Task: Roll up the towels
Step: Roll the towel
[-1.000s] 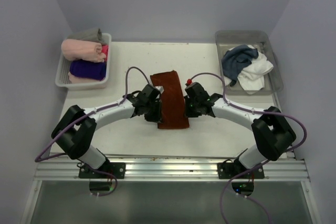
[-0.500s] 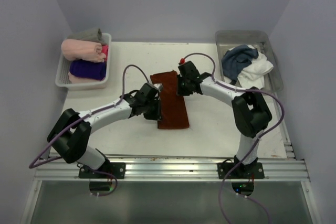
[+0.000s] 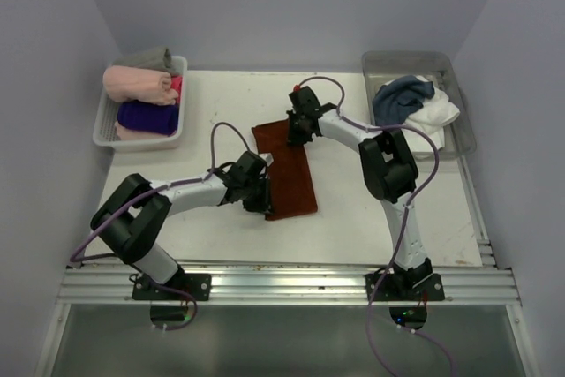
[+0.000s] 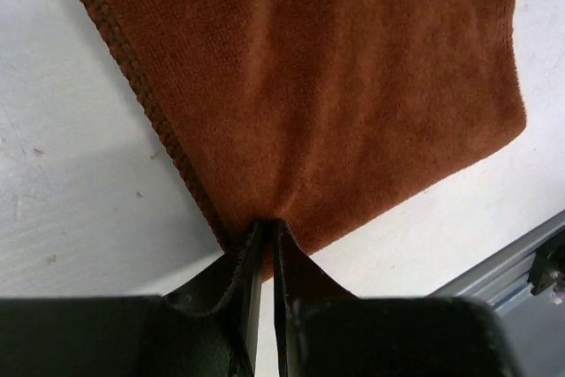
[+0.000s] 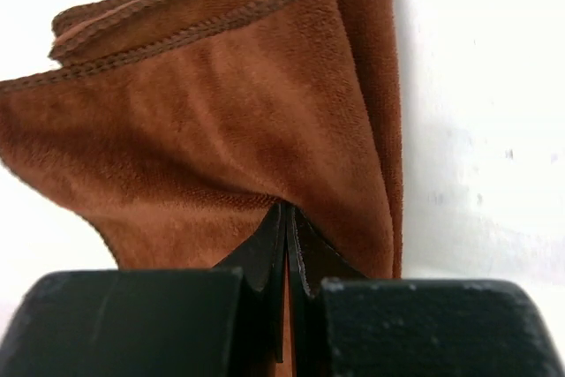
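Observation:
The rust-brown towel (image 3: 293, 178) lies lengthwise in the middle of the table. My left gripper (image 3: 261, 200) is shut on its near left corner, the cloth pinched between the jaws (image 4: 267, 229). My right gripper (image 3: 295, 133) is shut on the far end, where the towel (image 5: 221, 130) bunches into folded layers ahead of the jaws (image 5: 287, 211). A dark slate-blue towel (image 3: 401, 99) and a white towel (image 3: 433, 119) lie crumpled in the clear bin (image 3: 408, 61) at the back right.
A white basket (image 3: 104, 130) at the back left holds a pale pink roll (image 3: 137, 84), a purple roll (image 3: 147, 116) and a grey cloth. The metal rail (image 3: 282, 284) runs along the table's near edge, under both arm bases.
The right arm stretched away from the towel's right side to its far end. The left gripper stayed at the near corner. The towel lies much as before.

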Tool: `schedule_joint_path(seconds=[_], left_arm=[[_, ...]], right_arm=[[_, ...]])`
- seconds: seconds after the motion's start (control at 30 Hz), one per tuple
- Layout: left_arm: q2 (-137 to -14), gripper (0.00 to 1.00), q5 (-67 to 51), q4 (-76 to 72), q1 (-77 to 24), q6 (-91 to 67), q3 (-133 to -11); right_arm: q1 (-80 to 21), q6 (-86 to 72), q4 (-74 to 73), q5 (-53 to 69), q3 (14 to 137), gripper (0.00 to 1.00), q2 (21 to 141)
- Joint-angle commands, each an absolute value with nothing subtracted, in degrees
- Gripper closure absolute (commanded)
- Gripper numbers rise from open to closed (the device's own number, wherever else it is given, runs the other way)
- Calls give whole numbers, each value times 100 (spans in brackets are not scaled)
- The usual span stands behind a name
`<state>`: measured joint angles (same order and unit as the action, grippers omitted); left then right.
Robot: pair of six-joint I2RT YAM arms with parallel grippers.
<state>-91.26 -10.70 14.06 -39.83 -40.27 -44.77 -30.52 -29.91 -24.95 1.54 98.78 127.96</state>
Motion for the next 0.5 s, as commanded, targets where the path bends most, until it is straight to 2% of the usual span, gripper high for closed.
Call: schedule_joint_path(seconds=[0.0, 0.23, 0.47], left_arm=[[-9377, 87, -1046, 1072, -3999, -4017, -4342], [-9598, 88, -616, 1546, -3981, -3666, -4938], [-9221, 87, -167, 2109, -3780, -3270, -5352]], right_arm=[[-2909, -2997, -2724, 202, 10502, 100, 13165], [-2664, -3015, -2856, 114, 10846, 100, 13500], [-2628, -2997, -2901, 193, 10627, 100, 13105]])
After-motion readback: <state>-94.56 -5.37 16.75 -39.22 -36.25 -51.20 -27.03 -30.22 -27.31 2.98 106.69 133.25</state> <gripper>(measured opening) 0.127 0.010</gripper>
